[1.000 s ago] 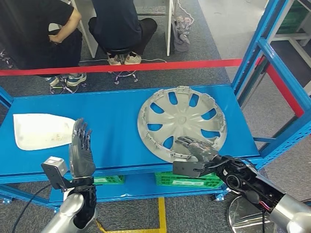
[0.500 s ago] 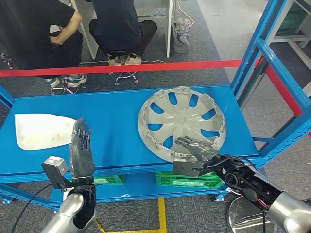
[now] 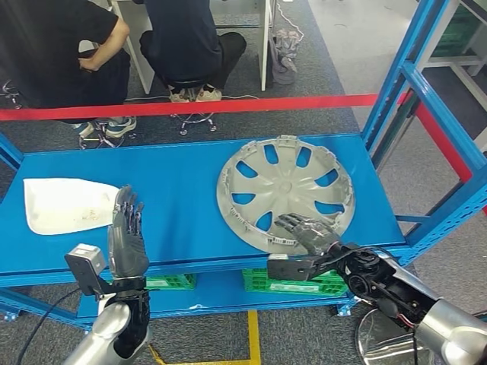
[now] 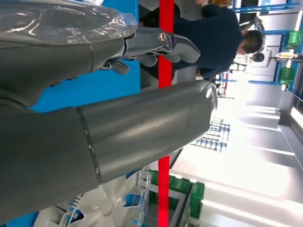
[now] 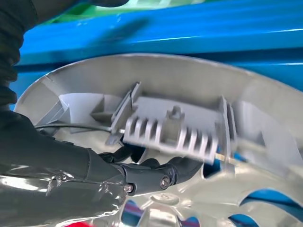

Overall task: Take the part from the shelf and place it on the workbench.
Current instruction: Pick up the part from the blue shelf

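Observation:
A silver wheel cover (image 3: 285,190) lies flat on the right half of the blue shelf (image 3: 178,190). My right hand (image 3: 304,232) lies palm down over its near rim, fingers stretched onto the spokes. In the right wrist view the dark fingers (image 5: 153,175) rest against the wheel cover (image 5: 171,85) by a ribbed clip; no closed grip shows. My left hand (image 3: 126,236) stands upright with its fingers apart, holding nothing, at the shelf's front edge just right of a white part (image 3: 66,205). The left wrist view shows the left hand (image 4: 107,123) bare, with the wheel cover (image 4: 107,210) beyond.
A red tape line (image 3: 230,105) runs behind the shelf, and two people sit on stools past it. Blue uprights (image 3: 424,91) rise at the shelf's right end. Green crates (image 3: 287,283) sit on the lower level under the wheel cover.
My right hand and forearm have shifted slightly left along the wheel cover's near rim. The left hand and the parts have stayed put.

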Available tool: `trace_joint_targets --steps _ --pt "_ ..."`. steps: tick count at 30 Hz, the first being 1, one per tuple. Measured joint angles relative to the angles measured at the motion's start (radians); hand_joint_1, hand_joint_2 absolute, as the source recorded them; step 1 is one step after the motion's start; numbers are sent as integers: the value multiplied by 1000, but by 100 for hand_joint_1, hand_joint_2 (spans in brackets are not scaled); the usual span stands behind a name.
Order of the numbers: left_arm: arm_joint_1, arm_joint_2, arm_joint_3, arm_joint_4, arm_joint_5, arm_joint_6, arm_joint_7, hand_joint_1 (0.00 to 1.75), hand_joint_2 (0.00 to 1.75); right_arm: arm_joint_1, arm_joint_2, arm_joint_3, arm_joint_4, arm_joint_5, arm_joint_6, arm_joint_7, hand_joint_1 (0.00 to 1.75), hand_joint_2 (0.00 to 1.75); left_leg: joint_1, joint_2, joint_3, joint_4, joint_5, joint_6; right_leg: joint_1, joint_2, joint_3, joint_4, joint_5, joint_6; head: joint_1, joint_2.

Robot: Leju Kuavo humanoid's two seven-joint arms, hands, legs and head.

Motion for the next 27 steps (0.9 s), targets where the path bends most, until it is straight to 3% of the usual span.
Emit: trace_joint_targets --steps 10,14,18,27 --pt "0 3 0 0 7 6 0 0 0 0 4 28 -11 98 -22 34 0 175 0 0 -1 0 0 0 0 0 -1 0 0 0 1 0" --pt "3 3 0 0 6 12 -7 0 0 0 12 38 -9 193 -55 32 0 175 0 0 -3 0 0 0 0 0 -2 0 0 0 0 0" --pt "6 4 1 0 1 5 -13 0 0 1 29 53 1 277 -91 23 175 175 0 0 -4 0 0 0 0 0 -3 0 0 0 0 0" --pt "19 5 16 -3 -15 18 -4 0 0 6 58 59 22 310 -117 -11 175 175 1 6 -2 0 -1 -1 0 7 -3 0 0 -1 1 0"
